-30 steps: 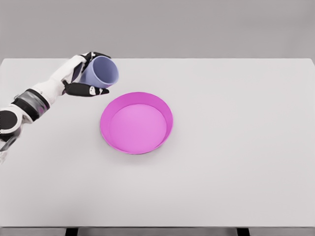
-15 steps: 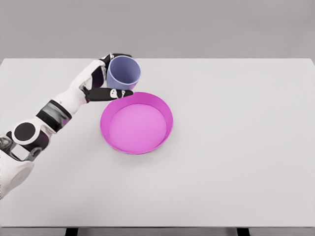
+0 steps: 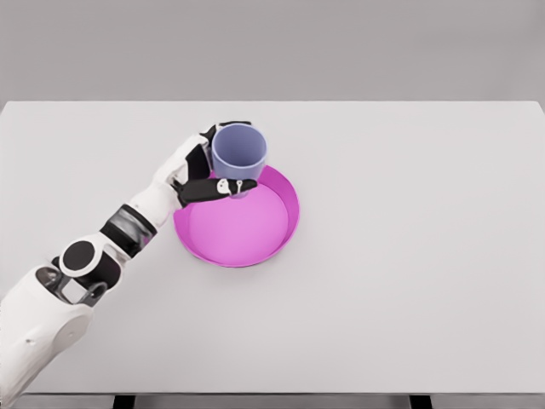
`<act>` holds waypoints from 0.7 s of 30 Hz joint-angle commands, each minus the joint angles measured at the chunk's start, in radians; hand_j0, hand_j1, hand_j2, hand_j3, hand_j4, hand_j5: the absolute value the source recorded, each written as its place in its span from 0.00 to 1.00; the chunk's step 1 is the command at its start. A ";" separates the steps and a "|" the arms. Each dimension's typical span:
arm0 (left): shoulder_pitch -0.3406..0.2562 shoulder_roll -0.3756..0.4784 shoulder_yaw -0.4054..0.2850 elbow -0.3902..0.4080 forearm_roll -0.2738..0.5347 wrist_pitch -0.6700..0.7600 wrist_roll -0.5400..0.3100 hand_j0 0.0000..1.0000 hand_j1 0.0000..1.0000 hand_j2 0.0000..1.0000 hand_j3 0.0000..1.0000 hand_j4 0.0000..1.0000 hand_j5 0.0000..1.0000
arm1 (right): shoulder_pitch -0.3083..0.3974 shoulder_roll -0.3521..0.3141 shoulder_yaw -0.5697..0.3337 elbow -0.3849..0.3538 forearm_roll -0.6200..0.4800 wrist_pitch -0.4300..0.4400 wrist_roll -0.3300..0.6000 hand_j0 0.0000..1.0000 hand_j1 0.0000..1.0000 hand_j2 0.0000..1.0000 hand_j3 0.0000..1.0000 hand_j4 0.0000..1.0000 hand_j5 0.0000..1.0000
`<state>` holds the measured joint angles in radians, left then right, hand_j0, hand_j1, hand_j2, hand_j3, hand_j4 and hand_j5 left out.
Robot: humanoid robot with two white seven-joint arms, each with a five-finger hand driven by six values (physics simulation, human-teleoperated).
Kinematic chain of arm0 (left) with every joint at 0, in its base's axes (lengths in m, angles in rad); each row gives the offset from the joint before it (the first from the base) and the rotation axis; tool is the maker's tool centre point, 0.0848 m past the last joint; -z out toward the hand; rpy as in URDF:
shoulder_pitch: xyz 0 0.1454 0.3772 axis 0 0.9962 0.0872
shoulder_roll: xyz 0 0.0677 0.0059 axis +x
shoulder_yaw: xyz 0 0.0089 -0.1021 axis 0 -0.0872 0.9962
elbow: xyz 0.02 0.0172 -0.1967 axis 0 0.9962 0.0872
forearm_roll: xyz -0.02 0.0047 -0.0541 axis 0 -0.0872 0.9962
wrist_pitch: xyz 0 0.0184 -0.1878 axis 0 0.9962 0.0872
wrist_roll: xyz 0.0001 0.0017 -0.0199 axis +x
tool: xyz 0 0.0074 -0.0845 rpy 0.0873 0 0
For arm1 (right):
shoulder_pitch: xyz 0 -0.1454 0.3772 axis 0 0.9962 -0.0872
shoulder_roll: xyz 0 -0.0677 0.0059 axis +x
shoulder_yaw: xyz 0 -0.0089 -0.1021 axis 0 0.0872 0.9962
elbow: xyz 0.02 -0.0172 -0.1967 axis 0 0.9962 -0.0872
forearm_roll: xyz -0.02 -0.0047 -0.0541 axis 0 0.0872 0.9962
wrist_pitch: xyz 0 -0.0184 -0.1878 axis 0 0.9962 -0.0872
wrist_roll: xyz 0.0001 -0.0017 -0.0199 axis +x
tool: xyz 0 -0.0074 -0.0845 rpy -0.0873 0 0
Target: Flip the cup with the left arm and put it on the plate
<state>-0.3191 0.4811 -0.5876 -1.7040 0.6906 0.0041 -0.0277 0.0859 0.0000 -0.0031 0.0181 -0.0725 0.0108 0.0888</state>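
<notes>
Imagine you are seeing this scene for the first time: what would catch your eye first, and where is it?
The bright magenta plate stands out first, left of the middle of the pale table. Next comes the lilac cup, mouth upward, held over the plate's far rim by the left hand, whose white arm reaches in from the lower left corner.

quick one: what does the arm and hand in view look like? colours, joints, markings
One arm shows: glossy white shells with black and grey banded joints, plus a round dark joint disc near the elbow. The left hand has a white back, black fingers and small white marks on the thumb. No cables visible.
</notes>
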 commanded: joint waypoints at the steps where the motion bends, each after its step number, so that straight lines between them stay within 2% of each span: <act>1: 0.000 -0.024 0.000 0.030 0.001 -0.001 0.000 0.76 0.76 0.76 0.76 0.76 0.76 | 0.000 0.000 0.002 0.000 0.000 0.000 0.000 1.00 1.00 1.00 1.00 1.00 1.00; 7: 0.008 -0.084 -0.003 0.126 0.003 -0.029 0.000 0.76 0.76 0.76 0.76 0.76 0.76 | 0.000 0.000 0.000 0.000 0.000 0.000 0.000 1.00 1.00 1.00 1.00 1.00 1.00; 21: 0.037 -0.119 -0.005 0.178 0.000 -0.029 0.000 0.79 0.79 0.79 0.79 0.79 0.79 | 0.000 0.000 0.000 0.000 0.000 0.000 0.000 1.00 1.00 1.00 1.00 1.00 1.00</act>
<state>-0.2823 0.3644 -0.5925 -1.5305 0.6900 -0.0243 -0.0277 0.0859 0.0000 -0.0028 0.0181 -0.0726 0.0108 0.0888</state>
